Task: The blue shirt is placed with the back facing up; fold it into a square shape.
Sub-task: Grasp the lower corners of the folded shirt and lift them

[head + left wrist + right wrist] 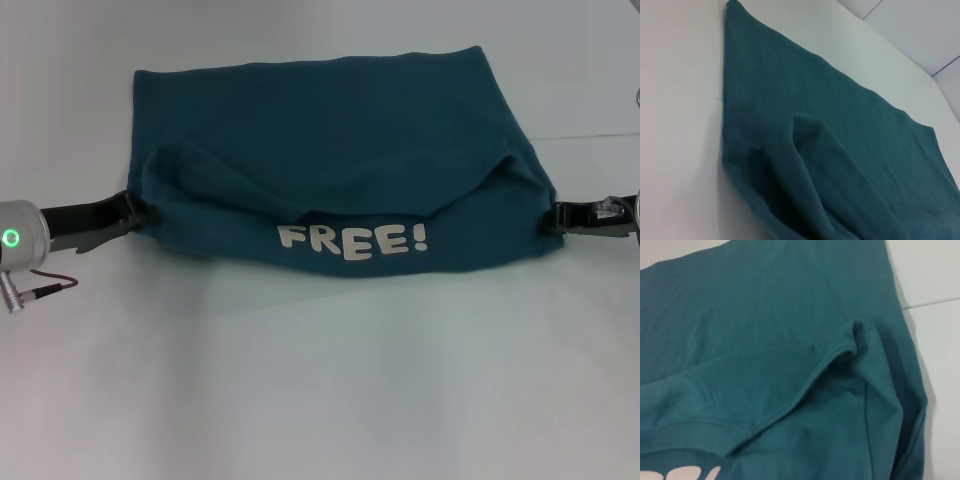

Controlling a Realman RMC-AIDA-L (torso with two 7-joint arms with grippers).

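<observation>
- "FREE!" in chunky white letters, printed on the folded-up near part of the blue shirt point(330, 170), readable in the head view
- just the tops of a few white letters in the right wrist view, too cut off to read
- nothing else readable

My left gripper point(140, 215) is low at the left side, arm reaching in level from the left edge, fingers pinched shut on the blue shirt point(330, 150) at its left edge; wrist ring lit green; my right gripper point(556, 218) mirrors it from the right edge, low and level, fingers closing on the right edge.
</observation>
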